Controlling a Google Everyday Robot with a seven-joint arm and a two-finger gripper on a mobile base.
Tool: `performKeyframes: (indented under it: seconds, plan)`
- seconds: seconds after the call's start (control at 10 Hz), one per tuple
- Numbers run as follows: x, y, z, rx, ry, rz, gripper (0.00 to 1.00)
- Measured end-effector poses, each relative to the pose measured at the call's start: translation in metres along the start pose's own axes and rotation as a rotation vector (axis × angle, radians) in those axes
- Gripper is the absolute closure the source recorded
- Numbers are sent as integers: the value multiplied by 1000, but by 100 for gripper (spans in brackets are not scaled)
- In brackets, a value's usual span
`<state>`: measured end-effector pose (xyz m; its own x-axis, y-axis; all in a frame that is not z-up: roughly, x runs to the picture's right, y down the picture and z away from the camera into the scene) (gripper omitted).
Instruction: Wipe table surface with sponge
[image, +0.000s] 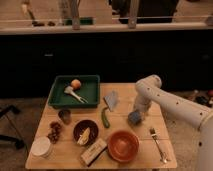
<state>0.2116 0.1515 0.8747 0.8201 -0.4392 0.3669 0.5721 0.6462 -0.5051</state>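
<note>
Toward the right side of the surface (120, 123), in the single camera view, we see the sponge (133, 118) just behind the orange bowl (123, 145). Our hand (138, 111) hangs directly over it, seemingly touching. We cannot tell whether it grips the sponge. We judge the wipe can start from there.

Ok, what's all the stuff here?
table surface: 1, tan, underneath
tray: 1, green, back left
round thing: 1, orange, in tray
utensil: 1, pale, in tray
wedge: 1, grey, centre
vegetable: 1, green, centre
sponge: 1, blue-grey, by gripper
orange bowl: 1, orange, front
dark bowl: 1, brown, front left
block: 1, tan, front edge
cup: 1, white, front-left corner
small cup: 1, dark, left
clump: 1, reddish, left
fork: 1, silver, front right
arm: 1, white, right
gripper: 1, pale, at sponge
</note>
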Motion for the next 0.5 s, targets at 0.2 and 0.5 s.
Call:
performKeyframes:
  seconds: [0.2, 0.5]
  plan:
    - [-4, -6, -3, 24, 36, 10, 100]
    - [-6, -11, -1, 29, 58, 16, 100]
